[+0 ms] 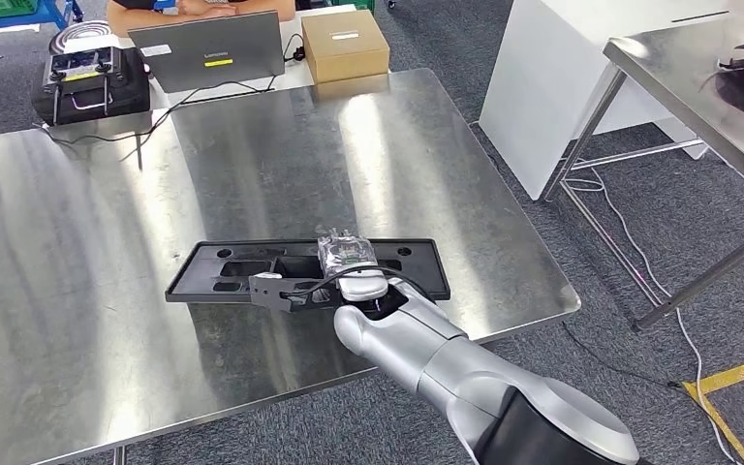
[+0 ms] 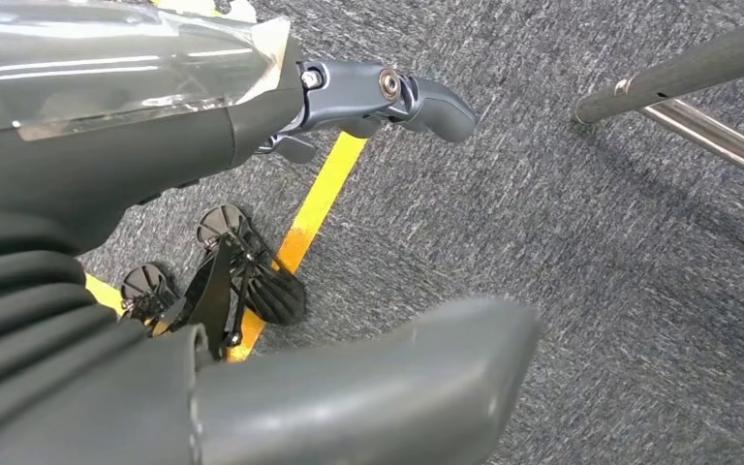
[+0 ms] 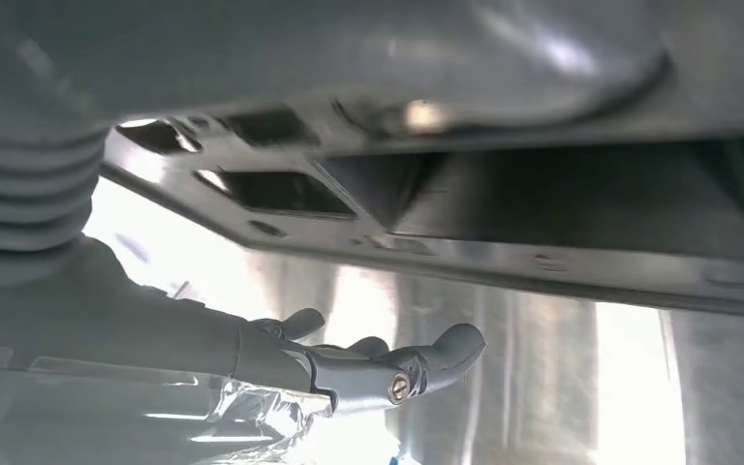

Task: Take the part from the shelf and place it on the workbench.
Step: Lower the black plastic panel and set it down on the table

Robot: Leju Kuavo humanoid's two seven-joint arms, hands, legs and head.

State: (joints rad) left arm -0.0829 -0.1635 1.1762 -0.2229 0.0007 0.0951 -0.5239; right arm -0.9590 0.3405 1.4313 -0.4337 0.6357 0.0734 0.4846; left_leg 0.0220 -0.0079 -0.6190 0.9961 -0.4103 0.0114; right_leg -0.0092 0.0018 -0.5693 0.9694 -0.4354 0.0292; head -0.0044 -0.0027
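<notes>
Head view: steel bench [image 1: 77,252] carries the long black plastic part [image 1: 223,271], lying flat near the front edge. Behind it sit a grey laptop [image 1: 208,48], a cardboard box [image 1: 344,44] and a black device [image 1: 92,77]. Right arm reaches in over the part; right robot hand [image 1: 349,281] reaches to its back edge, fingers apart in the right wrist view [image 3: 349,363], can't tell if touching. Left robot hand [image 2: 387,97] hangs over carpet, fingers loosely open, holding nothing.
</notes>
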